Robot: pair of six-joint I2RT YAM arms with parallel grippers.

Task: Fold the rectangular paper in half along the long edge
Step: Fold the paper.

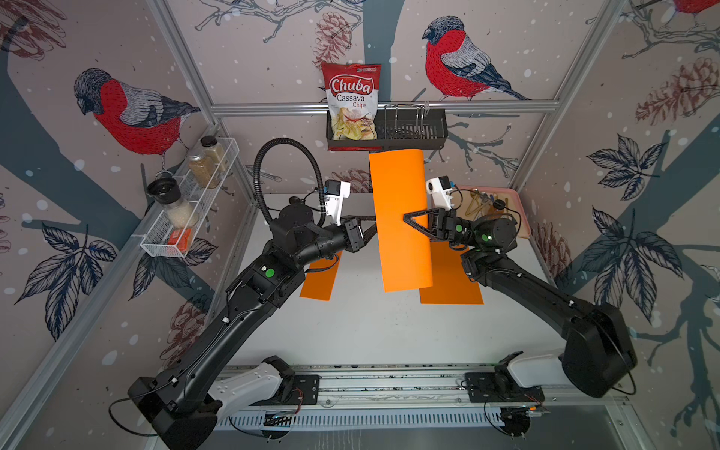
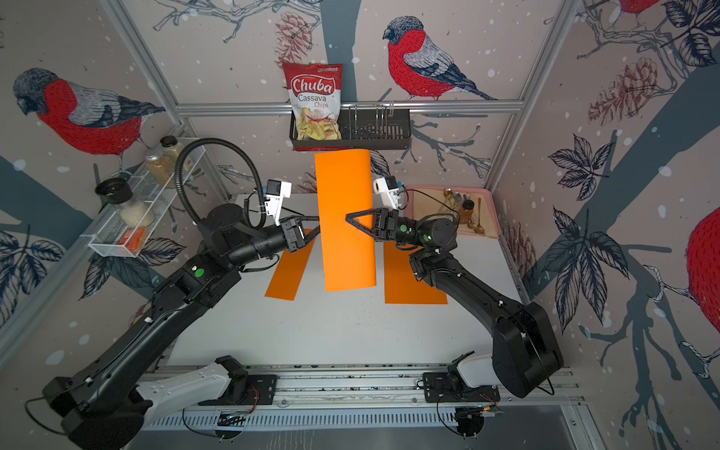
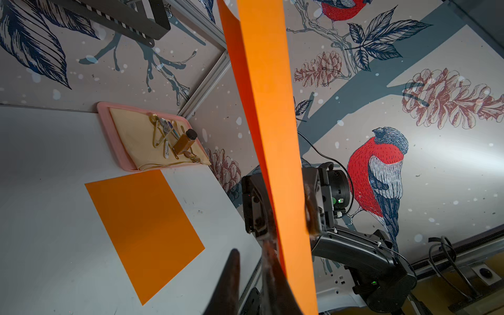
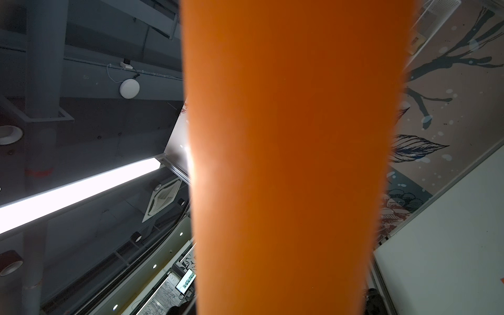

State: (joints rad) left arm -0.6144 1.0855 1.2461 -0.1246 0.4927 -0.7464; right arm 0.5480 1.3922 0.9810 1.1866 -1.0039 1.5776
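**Danger of losing the paper in mid-air**

Holding the paper upright above the table, well clear of it, bent over on itself along its length into a loose loop, with no sharp crease to see yet.

Largest danger first: dropping it. Standing astride the loop with the right gripper, one finger in front and one behind, partly apart and seeming to touch both sides. Holding it, by judgement, but perhaps not firmly. Loosening here probably means a fall onto the table, or onto one of the two sheets lying flat there.

Next: trusting the left gripper. Reaching only to the paper's edge in both top views, nearly closed, with a narrow gap showing in the left wrist view. Cannot tell whether any paper sits in that gap. If not, no second hold to save it.

Then: a crooked fold. Pressing the loop flat without matching the long edges likely gives a slanted crease, hard to undo.

Smallest: crumpling. Pulling the grippers apart, or twisting them, may dent or tear so thin a thing.
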